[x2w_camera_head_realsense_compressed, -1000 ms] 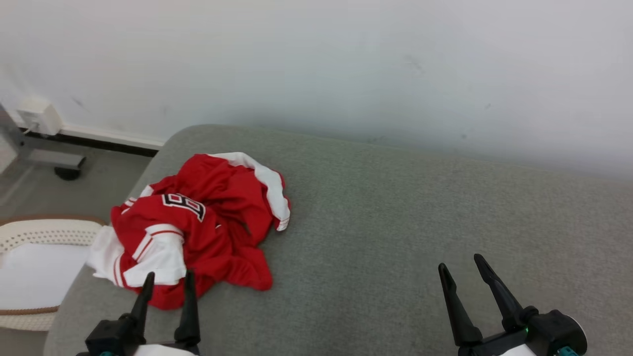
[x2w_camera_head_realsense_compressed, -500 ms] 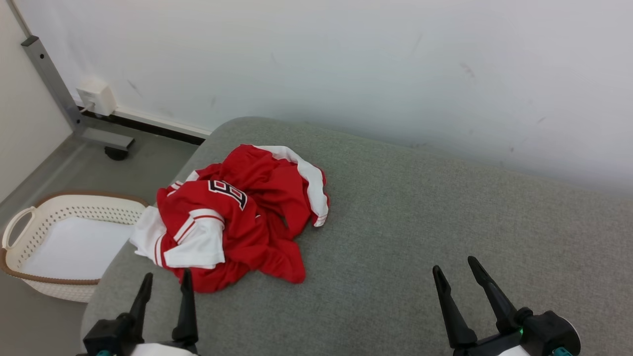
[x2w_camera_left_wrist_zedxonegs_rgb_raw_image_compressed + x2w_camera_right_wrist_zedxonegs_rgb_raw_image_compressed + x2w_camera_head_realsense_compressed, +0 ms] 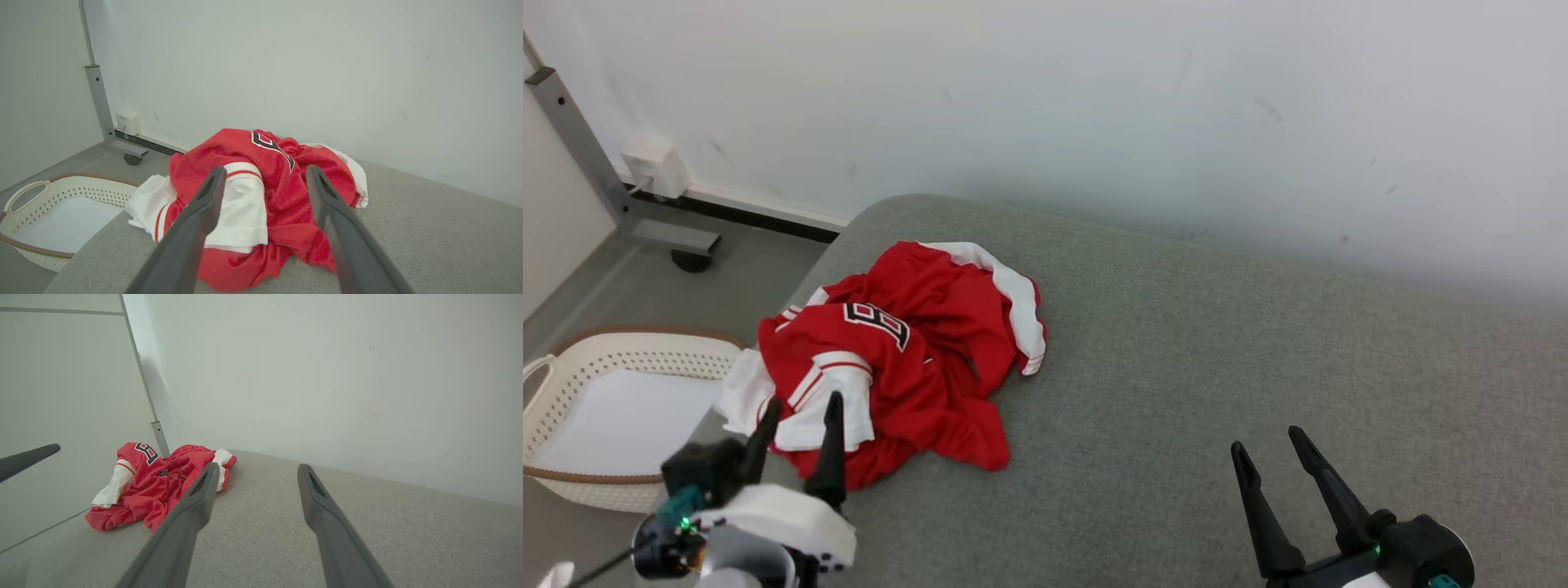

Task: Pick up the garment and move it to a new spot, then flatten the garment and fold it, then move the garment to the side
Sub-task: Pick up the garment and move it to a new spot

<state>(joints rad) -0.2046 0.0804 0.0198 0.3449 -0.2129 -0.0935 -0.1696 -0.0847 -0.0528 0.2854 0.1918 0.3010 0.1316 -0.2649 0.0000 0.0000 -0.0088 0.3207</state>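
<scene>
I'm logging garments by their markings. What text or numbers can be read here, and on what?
"B": black with a white edge, on the red jersey; folds cut it off, so more letters may be hidden.
No text can be read on the basket or the wall box.

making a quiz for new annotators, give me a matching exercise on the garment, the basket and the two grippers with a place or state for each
Column A
1. garment
2. basket
3. left gripper
4. right gripper

Column B
a. on the floor, beside the grey cushion
b. crumpled in a heap at the cushion's left end
c. open, above bare cushion, well apart from the garment
d. open, fingers pointing at the garment's near white sleeve

Pairs: 1-b, 2-a, 3-d, 4-c
</scene>
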